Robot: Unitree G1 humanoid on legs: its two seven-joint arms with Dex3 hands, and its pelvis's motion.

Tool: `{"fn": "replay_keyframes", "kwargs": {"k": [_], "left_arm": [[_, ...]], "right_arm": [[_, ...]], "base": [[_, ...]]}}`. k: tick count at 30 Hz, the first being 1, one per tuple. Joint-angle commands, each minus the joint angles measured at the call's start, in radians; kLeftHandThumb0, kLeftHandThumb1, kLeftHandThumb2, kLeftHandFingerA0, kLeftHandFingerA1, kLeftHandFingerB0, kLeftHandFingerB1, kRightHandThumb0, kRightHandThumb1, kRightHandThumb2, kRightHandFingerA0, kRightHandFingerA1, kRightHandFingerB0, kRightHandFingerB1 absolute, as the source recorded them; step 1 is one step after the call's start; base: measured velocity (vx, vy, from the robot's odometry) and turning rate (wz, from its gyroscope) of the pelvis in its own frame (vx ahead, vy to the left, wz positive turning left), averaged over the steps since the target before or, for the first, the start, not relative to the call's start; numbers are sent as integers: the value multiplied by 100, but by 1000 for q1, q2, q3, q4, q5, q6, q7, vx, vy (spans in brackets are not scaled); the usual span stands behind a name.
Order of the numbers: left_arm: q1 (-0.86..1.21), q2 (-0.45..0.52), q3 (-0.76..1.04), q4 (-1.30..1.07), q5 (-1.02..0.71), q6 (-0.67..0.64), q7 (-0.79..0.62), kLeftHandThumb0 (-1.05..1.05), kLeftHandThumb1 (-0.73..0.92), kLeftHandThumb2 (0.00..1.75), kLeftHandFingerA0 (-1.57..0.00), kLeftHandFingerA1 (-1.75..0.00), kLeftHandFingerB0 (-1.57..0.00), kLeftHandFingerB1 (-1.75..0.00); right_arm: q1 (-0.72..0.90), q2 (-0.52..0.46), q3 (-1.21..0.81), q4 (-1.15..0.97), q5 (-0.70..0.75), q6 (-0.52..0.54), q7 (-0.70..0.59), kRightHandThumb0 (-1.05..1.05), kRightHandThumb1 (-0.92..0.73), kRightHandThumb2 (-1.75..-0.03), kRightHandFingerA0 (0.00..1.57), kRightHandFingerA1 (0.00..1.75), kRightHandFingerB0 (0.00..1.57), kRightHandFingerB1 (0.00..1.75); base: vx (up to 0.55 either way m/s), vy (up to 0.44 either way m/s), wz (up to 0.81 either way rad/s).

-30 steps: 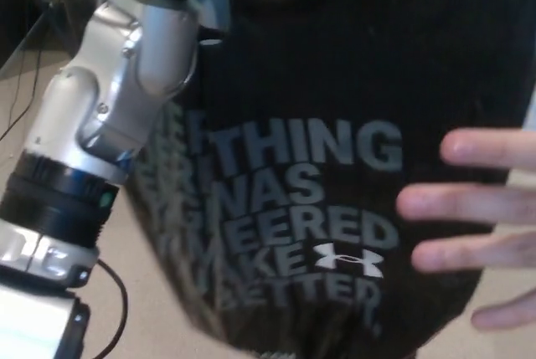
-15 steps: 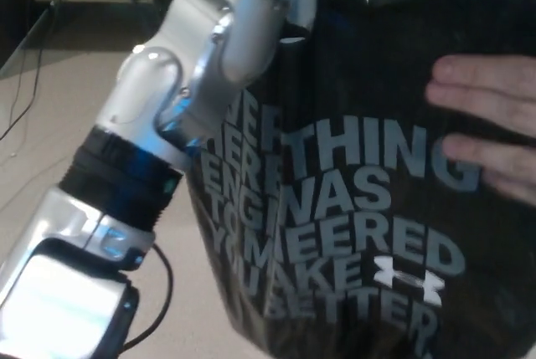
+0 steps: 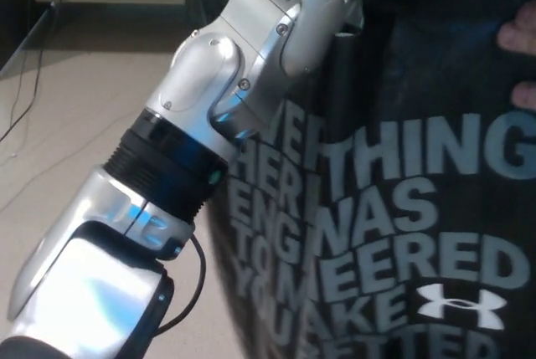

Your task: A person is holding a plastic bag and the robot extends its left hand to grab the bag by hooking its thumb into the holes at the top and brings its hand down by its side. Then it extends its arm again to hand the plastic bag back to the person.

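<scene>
While the bag point(image 3: 394, 208) moved sideways, the person's hand point(image 3: 521, 58) retreated rightward.

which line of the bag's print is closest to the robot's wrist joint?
The top line, ending "THING", on the black bag. Its left end runs right up behind the silver left wrist; the "MEERED" and logo lines sit lower.
</scene>
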Motion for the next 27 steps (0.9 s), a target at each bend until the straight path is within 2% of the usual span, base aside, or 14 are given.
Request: {"fn": "replay_keyframes", "kwargs": {"k": [1, 2, 3, 4, 5, 8, 14, 16, 21, 27], "left_arm": [[39, -5, 10, -99, -14, 156, -204, -38, 56, 56, -62, -65, -40, -33], [54, -2, 11, -140, -26, 209, -302, -65, 40, 75, -7, -42, -2, -26], [92, 23, 7, -240, -43, 324, -538, -62, 39, 78, -3, -25, -5, -19], [98, 34, 5, -258, -43, 338, -578, -64, 37, 79, 0, -20, 0, -15], [112, 59, 2, -291, -41, 358, -654, -68, 40, 79, 0, -10, 0, -6], [146, 123, -2, -365, -45, 383, -801, -71, 43, 81, 0, 0, 0, -1], [187, 222, 7, -475, -70, 419, -1009, -69, 40, 83, 0, 0, 0, -2], [196, 234, 10, -493, -79, 419, -1025, -69, 40, 83, 0, 0, 0, -2], [220, 241, 26, -527, -86, 422, -1038, -70, 40, 83, 0, 0, 0, -2], [231, 255, 34, -552, -79, 441, -1072, -72, 41, 83, 0, 0, 0, -3]], "right_arm": [[2, -13, -2, -2, 1, 21, 12, -36, -72, -60, 70, 49, 54, 40], [2, -14, -1, 1, 0, 18, 11, -35, -72, -61, 69, 50, 55, 42], [5, -15, -1, 1, 0, 15, 9, -34, -72, -61, 69, 50, 55, 41], [6, -16, -3, 0, 3, 15, 11, -34, -72, -61, 69, 50, 55, 41], [6, -17, -6, -2, 7, 15, 16, -34, -72, -62, 68, 49, 55, 41], [-2, -22, 0, 10, -1, 4, 14, -35, -73, -60, 68, 49, 54, 41], [-1, -19, 3, 10, -2, 8, 13, -34, -72, -61, 68, 50, 55, 42], [1, -17, 5, 12, -3, 13, 13, -35, -72, -61, 64, 46, 52, 40], [3, -12, 10, 14, -7, 19, 9, -35, -72, -61, 68, 48, 54, 40], [-7, -18, 16, 11, -12, 23, 16, -35, -72, -61, 66, 47, 53, 41]], "base": [[0, 0, 0], [0, 0, 0], [0, 0, 0], [0, 0, 0], [0, 0, 0], [0, 0, 0], [0, 0, 0], [0, 0, 0], [0, 0, 0], [0, 0, 0]]}}
